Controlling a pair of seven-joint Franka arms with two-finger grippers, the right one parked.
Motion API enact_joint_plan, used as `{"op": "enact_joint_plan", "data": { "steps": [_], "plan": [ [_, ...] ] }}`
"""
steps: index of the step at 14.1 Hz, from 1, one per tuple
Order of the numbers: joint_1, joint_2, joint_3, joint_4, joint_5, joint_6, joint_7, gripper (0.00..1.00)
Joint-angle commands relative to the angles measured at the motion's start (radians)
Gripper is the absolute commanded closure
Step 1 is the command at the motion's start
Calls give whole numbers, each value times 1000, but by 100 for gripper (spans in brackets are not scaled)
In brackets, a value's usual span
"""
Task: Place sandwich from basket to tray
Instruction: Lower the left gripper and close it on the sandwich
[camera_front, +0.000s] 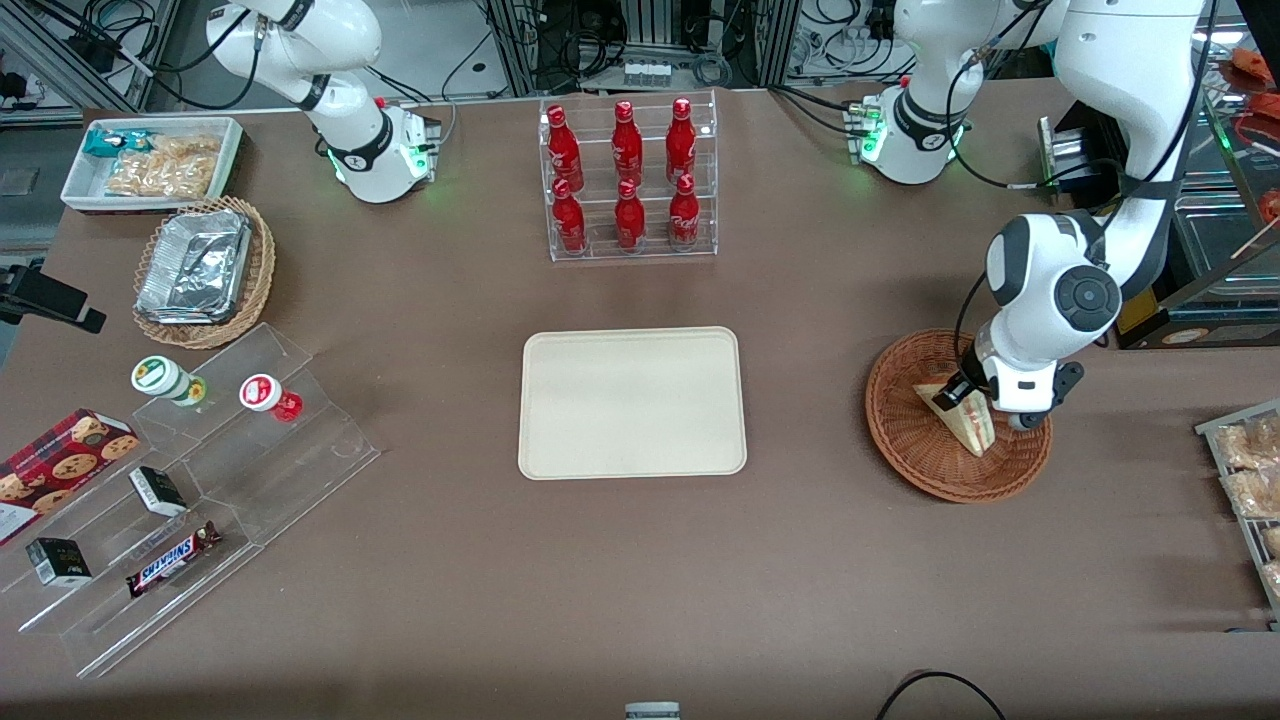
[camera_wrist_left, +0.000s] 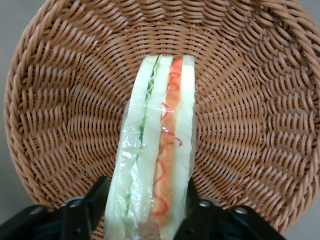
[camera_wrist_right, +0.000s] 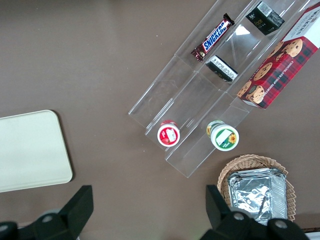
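The sandwich (camera_front: 968, 425), a clear-wrapped wedge of white bread with green and red filling, stands on edge in the reddish-brown woven basket (camera_front: 920, 462) toward the working arm's end of the table. My left gripper (camera_front: 948, 396) reaches down into the basket. In the left wrist view its black fingers (camera_wrist_left: 95, 197) are on both sides of the sandwich (camera_wrist_left: 155, 145), and the gripper (camera_wrist_left: 146, 200) is still closing on it, with the basket (camera_wrist_left: 60, 125) weave below. The cream tray (camera_front: 632, 402) lies bare at the table's middle and also shows in the right wrist view as the tray (camera_wrist_right: 30, 150).
A clear rack of red bottles (camera_front: 628, 180) stands farther from the front camera than the tray. Toward the parked arm's end are a lighter wicker basket with foil containers (camera_front: 205, 270), a white bin of snacks (camera_front: 150, 160) and acrylic steps with snacks (camera_front: 190, 480). Packaged goods (camera_front: 1250, 470) sit beside the basket.
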Motion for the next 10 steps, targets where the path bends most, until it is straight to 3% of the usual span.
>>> {"op": "enact_joint_plan", "data": {
  "steps": [1,6,10],
  "plan": [
    [-3,-33,2,26,14,-17,-14,95],
    [-43,-56,-32,228,20,-346,24,100],
    [-191,-18,-58,310,20,-374,260,99]
  ]
}}
